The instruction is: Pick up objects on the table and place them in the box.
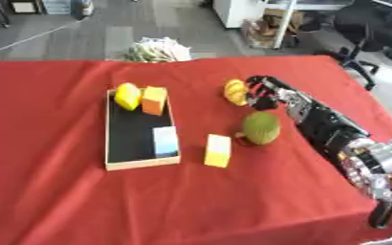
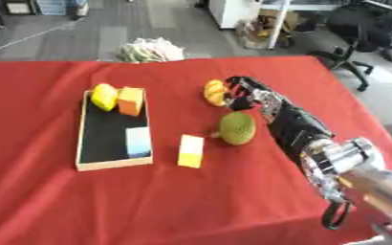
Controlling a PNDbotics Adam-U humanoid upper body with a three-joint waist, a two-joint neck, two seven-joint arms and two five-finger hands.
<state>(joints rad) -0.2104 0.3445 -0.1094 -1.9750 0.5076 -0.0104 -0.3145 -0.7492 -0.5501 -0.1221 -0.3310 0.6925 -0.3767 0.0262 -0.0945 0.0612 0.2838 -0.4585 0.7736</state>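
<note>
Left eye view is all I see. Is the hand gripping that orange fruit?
Observer: In the right eye view the right hand sits against the right side of the fruit, with no cloth showing between them. I cannot tell whether it grips.
Operator: My picture cuts the arm off. Does it bump the green fruit?
Observer: The right eye view shows the arm down to its silver joint. It passes right of the green fruit, with a strip of cloth between.
Operator: And the other hand?
Observer: The left hand shows in neither view.
</note>
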